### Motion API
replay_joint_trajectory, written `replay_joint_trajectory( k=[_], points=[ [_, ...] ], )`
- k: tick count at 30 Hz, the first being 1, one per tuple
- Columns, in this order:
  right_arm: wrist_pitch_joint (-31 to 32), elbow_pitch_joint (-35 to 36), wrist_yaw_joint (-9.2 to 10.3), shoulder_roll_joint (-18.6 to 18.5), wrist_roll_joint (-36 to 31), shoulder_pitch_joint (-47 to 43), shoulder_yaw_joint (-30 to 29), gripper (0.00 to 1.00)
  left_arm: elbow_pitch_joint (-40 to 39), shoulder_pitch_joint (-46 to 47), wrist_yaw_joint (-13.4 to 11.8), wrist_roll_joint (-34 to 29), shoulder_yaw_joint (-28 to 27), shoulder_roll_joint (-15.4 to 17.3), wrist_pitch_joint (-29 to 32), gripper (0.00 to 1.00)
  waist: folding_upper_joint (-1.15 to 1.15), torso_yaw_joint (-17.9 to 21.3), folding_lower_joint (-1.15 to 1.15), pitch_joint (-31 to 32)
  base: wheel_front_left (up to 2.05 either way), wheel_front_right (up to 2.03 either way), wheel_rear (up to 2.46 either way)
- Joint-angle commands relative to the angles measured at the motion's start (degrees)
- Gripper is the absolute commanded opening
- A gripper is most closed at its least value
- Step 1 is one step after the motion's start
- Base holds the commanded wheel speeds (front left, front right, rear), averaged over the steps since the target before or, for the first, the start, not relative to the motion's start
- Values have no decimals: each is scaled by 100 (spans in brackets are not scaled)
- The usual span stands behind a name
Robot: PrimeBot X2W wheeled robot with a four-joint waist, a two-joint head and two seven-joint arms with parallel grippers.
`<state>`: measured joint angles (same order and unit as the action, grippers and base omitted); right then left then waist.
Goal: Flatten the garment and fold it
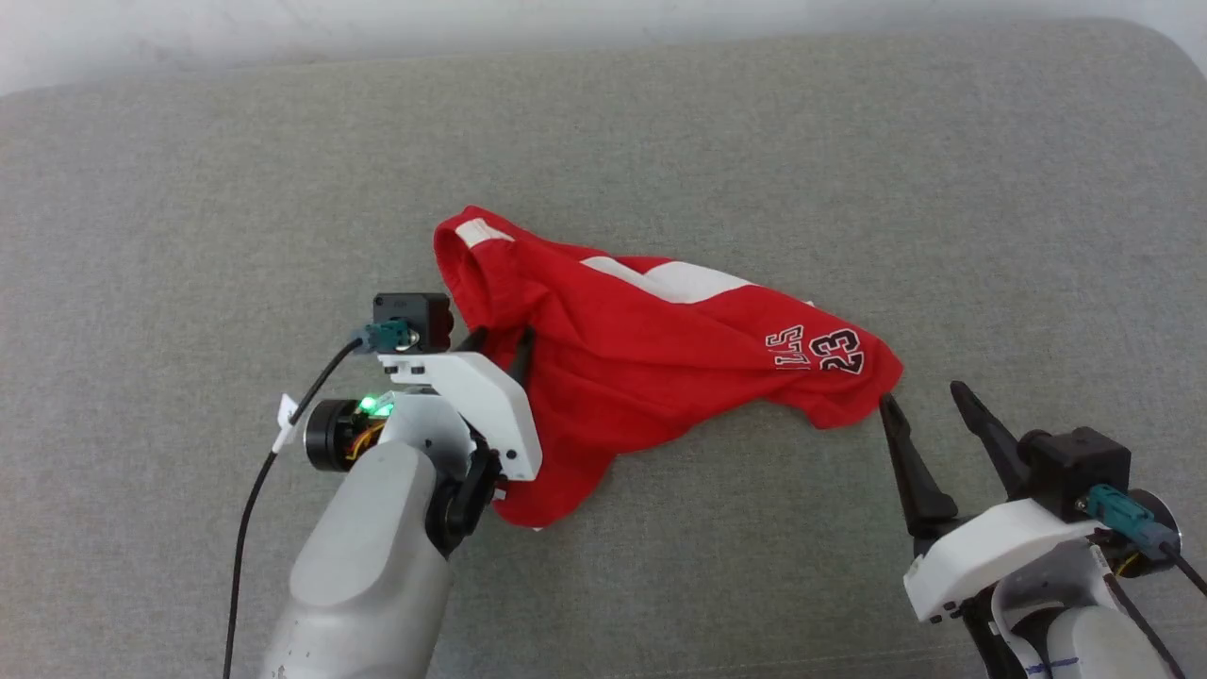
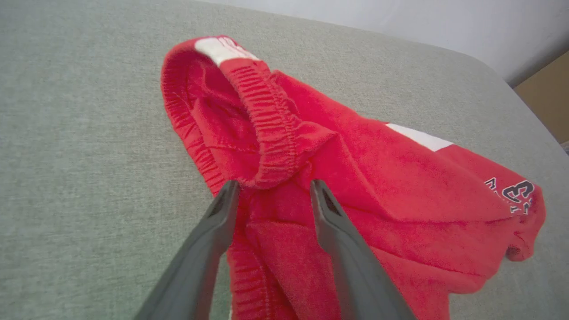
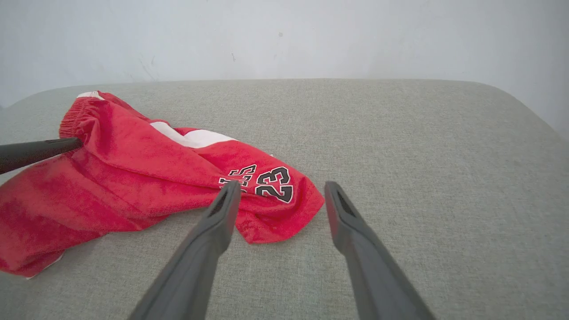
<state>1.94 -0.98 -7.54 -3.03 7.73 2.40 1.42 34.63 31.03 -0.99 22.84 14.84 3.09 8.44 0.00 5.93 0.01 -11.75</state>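
Observation:
The red shorts [image 1: 660,358] lie crumpled in the middle of a grey cushion, with the white stripe on top and the "23" print toward the right end. My left gripper [image 1: 503,335] is open at their left part. In the left wrist view its fingers [image 2: 274,183] straddle a fold of the elastic waistband [image 2: 271,129] of the shorts [image 2: 400,178]. My right gripper [image 1: 921,394] stands open just right of the printed leg corner. In the right wrist view, this gripper [image 3: 282,184] frames that corner of the shorts [image 3: 111,178], and one left finger [image 3: 40,151] shows at the left edge.
The grey cushion [image 1: 189,236] stretches wide on all sides of the shorts, with rounded far corners. A pale wall [image 3: 284,35] rises behind it. A brown surface [image 2: 544,98] shows past the cushion's edge in the left wrist view.

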Motion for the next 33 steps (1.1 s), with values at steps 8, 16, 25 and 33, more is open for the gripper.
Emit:
replay_joint_trajectory(
  k=[8,16,25,33],
  points=[
    [-24,-45,5,15,67,41,-66,100,-130,-659,176,169,66,189,135,0,0,-160,-1,129,0,0,0],
    [102,45,5,15,7,-50,-69,100,-798,-1541,159,243,155,521,657,0,0,-528,-1,307,0,0,0],
    [176,129,5,15,9,-57,-16,100,-1604,-1810,-11,295,-15,497,72,100,0,-646,-1,398,0,0,0],
    [179,182,5,15,0,-3,87,100,-1198,-1395,-25,409,36,329,117,100,0,-432,-1,262,0,0,0]
  ],
)
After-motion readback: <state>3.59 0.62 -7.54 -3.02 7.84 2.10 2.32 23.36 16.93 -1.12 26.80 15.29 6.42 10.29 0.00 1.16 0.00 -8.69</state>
